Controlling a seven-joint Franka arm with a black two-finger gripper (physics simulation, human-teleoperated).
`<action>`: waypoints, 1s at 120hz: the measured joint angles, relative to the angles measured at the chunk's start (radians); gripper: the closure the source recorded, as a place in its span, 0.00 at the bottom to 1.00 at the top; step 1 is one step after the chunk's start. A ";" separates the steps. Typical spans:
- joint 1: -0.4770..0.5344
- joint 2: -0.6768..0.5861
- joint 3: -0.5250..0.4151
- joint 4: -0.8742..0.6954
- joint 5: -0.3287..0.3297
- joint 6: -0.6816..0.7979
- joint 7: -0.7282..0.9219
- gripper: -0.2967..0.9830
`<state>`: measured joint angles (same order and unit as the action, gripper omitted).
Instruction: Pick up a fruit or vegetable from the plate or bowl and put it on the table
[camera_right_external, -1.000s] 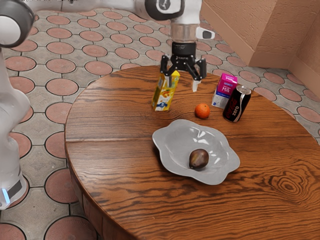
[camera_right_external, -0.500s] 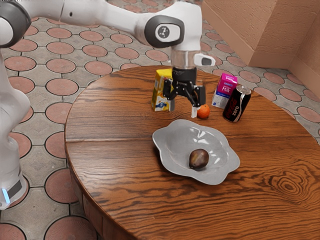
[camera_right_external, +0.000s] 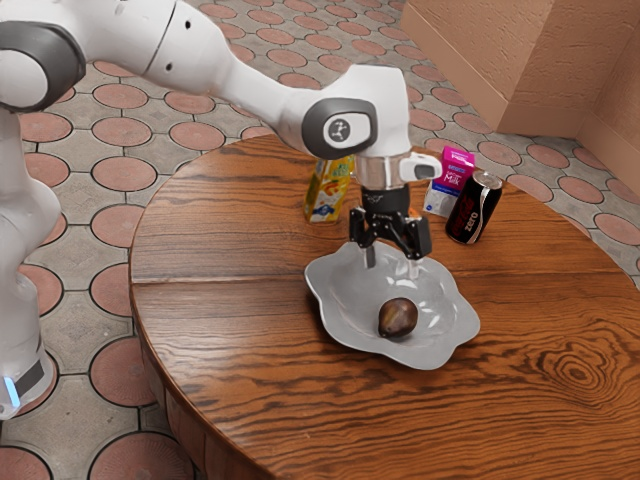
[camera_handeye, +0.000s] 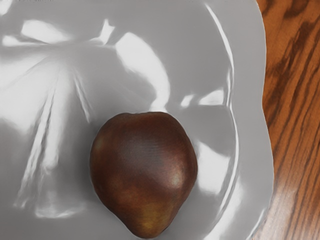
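A dark reddish-brown fruit (camera_handeye: 144, 170), rounded, with a yellowish tapered end, lies in the grey wavy-rimmed bowl (camera_right_external: 342, 300) on the wooden counter (camera_right_external: 220, 330). In the exterior view the claw (camera_right_external: 392, 265) points down at the fruit's twelve o'clock, fingers spread wide.

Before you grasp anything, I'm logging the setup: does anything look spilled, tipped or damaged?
Nothing stands out: the dark fruit rests in the wavy-rimmed bowl, the black can, pink carton and yellow carton stand upright, and I see no spill or damage.
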<state>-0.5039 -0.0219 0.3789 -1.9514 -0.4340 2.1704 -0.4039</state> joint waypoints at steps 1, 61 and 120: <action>0.000 0.000 0.000 -0.002 -0.002 0.004 0.001 0.23; 0.020 0.004 -0.033 -0.069 -0.023 0.103 0.080 0.23; -0.027 0.060 -0.054 -0.068 -0.033 0.118 0.163 0.23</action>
<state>-0.5312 0.0383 0.3252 -2.0197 -0.4672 2.2884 -0.2414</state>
